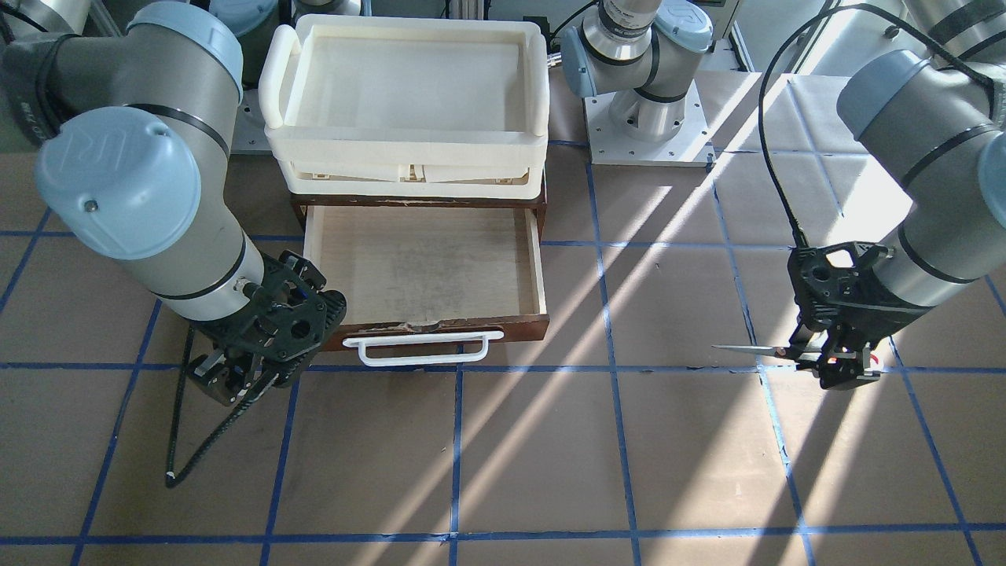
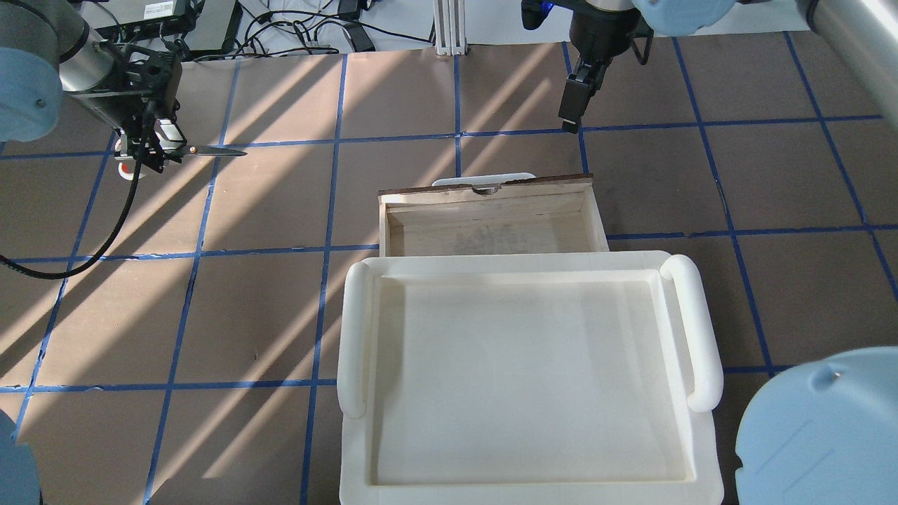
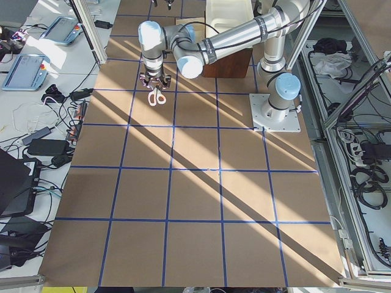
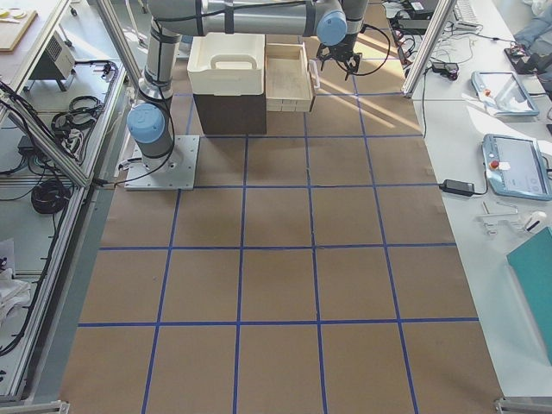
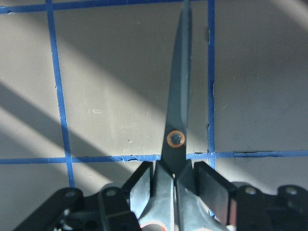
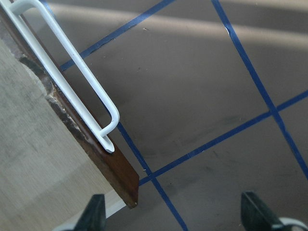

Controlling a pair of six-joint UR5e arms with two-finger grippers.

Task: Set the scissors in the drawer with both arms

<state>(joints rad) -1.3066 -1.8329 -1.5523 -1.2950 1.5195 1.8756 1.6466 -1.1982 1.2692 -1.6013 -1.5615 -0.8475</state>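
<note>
Scissors (image 1: 754, 350) level in left gripper (image 1: 835, 365), right gripper (image 1: 236, 385) spread beside open drawer (image 1: 424, 267)

Silvery metal scissors (image 5: 179, 96), worn wooden drawer (image 1: 424, 267), smooth plastic tray (image 1: 405, 137)

The front-facing camera looks steeply down from across the table (image 1: 550, 456) at the open drawer (image 1: 424, 267), while the overhead one looks forward and down from the opposite side, over the cream tray (image 2: 519, 261) — both share the drawer and its white handle (image 1: 424, 337). The two end cameras sit high and far off, looking along the table from opposite ends. The wrist cameras are very near — left over the scissors (image 5: 177, 130), right by the handle's end.
</note>
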